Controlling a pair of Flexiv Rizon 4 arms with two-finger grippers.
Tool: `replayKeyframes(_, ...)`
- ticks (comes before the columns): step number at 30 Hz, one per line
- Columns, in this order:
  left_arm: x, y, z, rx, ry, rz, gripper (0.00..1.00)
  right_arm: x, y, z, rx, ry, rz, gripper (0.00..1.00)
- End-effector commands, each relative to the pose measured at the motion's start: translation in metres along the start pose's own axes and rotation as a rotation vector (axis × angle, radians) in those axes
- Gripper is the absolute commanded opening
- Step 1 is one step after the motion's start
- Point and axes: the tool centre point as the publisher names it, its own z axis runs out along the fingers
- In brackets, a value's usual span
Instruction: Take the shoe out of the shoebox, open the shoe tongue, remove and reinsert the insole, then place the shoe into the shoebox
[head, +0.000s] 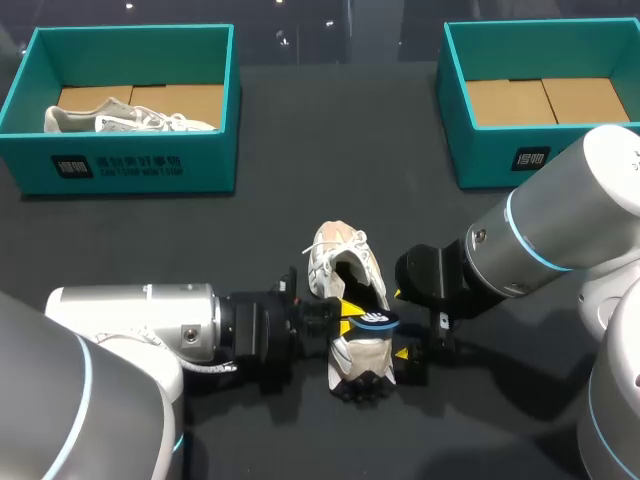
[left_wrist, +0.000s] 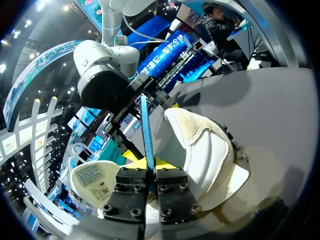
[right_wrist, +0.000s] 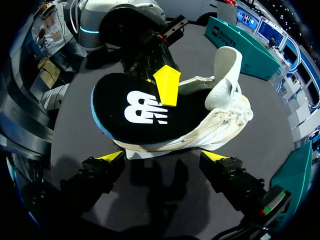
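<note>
Left gripper (left_wrist: 151, 163) clamped on the edge of the black insole (right_wrist: 135, 112), white shoe (right_wrist: 222, 107) beneath it, right gripper (right_wrist: 165, 157) spread wide, holding nothing, shoe just ahead.

Even overhead light falls on your dark table (head: 280, 200). Soft shadows lie under your left arm (head: 130, 320) and right arm (head: 540, 240). The white shoe (head: 345, 262) shows bright. In your right wrist view, a darker shadow sits on the table beneath the shoe.
</note>
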Motion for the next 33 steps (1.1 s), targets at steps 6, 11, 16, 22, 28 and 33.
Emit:
replayKeyframes(6,0.000,0.012,0.002,-0.022,0.002,-0.025,0.00,0.001,0.000,0.000,0.001,-0.003,0.001,1.00)
replayKeyframes(11,0.000,0.000,-0.003,0.005,0.001,-0.044,0.27,0.001,0.000,0.000,0.001,-0.003,0.001,1.00)
replayKeyframes(16,0.000,-0.016,-0.004,0.040,0.006,-0.064,0.32,0.001,0.000,0.000,0.001,-0.003,0.001,1.00)
replayKeyframes(22,0.001,-0.030,-0.001,0.070,0.013,-0.064,0.36,0.001,0.000,0.000,0.001,-0.003,0.001,1.00)
replayKeyframes(28,0.002,-0.037,0.004,0.087,0.015,-0.060,0.36,0.001,0.000,0.000,0.001,-0.003,0.001,1.00)
replayKeyframes(33,0.003,-0.041,0.007,0.095,0.013,-0.057,0.15,0.001,0.000,0.000,0.001,-0.003,0.001,1.00)
